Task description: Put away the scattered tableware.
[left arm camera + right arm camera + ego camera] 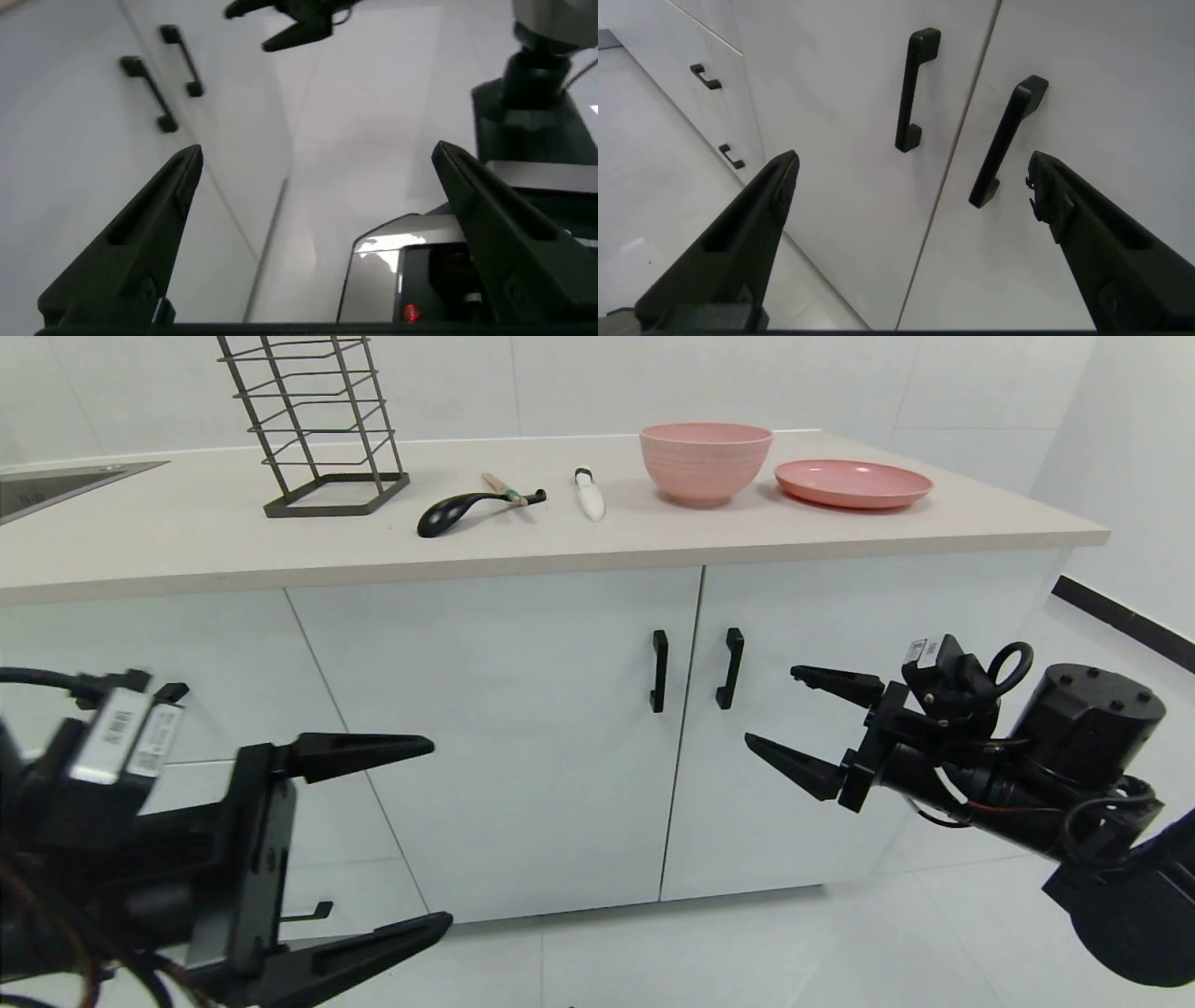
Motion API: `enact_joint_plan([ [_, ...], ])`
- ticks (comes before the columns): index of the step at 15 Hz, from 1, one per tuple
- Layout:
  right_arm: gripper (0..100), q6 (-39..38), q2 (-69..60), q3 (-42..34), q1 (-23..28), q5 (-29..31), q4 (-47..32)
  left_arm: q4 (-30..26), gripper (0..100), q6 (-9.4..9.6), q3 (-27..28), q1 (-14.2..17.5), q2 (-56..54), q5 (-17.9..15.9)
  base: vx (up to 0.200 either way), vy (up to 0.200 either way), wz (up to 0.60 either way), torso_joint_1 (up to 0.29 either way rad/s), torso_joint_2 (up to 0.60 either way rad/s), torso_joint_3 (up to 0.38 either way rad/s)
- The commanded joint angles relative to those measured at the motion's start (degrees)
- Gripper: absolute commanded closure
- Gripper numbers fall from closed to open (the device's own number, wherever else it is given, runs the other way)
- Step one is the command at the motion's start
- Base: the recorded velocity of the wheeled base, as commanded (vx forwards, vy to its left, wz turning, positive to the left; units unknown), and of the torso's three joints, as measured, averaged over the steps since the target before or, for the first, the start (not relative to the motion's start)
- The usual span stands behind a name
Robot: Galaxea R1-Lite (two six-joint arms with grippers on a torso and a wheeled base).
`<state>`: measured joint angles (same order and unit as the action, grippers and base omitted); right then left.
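Upper frame, on the table (187, 537): pink bowl (706, 462), pink plate (852, 483) to its right, white utensil (589, 493), and black spoon (457, 511) crossing a wooden stick (500, 485), possibly chopsticks. Wire rack (317, 425) at upper left, top cut off. Left end effector (441, 833) at lower left and right end effector (770, 706) at centre right: both wide, empty.

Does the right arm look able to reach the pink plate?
Probably, once raised: the open right gripper sits below the countertop, and nothing blocks the pink plate near its right end.
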<state>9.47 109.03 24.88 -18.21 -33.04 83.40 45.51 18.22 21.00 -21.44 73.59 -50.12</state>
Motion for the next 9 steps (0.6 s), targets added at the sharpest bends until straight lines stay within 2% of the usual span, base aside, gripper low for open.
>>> enact_joint_plan([
  [1,0,0.0,-0.1,0.1,0.1,-0.3,0.2,6.3,0,1.81,4.6,-5.5,16.8,-4.8,0.0,0.0,0.0,0.0,0.0,0.0],
  [3,0,0.1,0.2,0.3,0.1,-1.6,0.4,7.3,0,1.46,9.3,-8.3,20.8,-4.3,0.0,0.0,0.0,0.0,0.0,0.0],
  [4,0,0.1,1.5,0.7,0.3,-2.6,0.5,7.4,0,1.29,14.9,-11.6,25.0,-3.4,0.0,0.0,0.0,0.0,0.0,0.0],
  [5,0,0.1,1.8,1.0,0.3,-2.8,0.5,7.6,0,1.2,16.6,-12.7,26.9,-2.4,0.0,0.0,0.0,0.0,0.0,0.0],
  [7,0,0.6,2.9,2.0,0.4,-3.0,0.5,8.2,0,0.94,21.0,-16.0,32.2,2.0,0.0,0.0,0.0,0.0,0.0,0.0],
  [9,0,0.9,5.1,3.2,0.7,-3.3,0.5,9.2,0,-0.91,25.5,-17.8,35.8,5.1,0.0,0.0,0.0,0.0,0.0,0.0],
])
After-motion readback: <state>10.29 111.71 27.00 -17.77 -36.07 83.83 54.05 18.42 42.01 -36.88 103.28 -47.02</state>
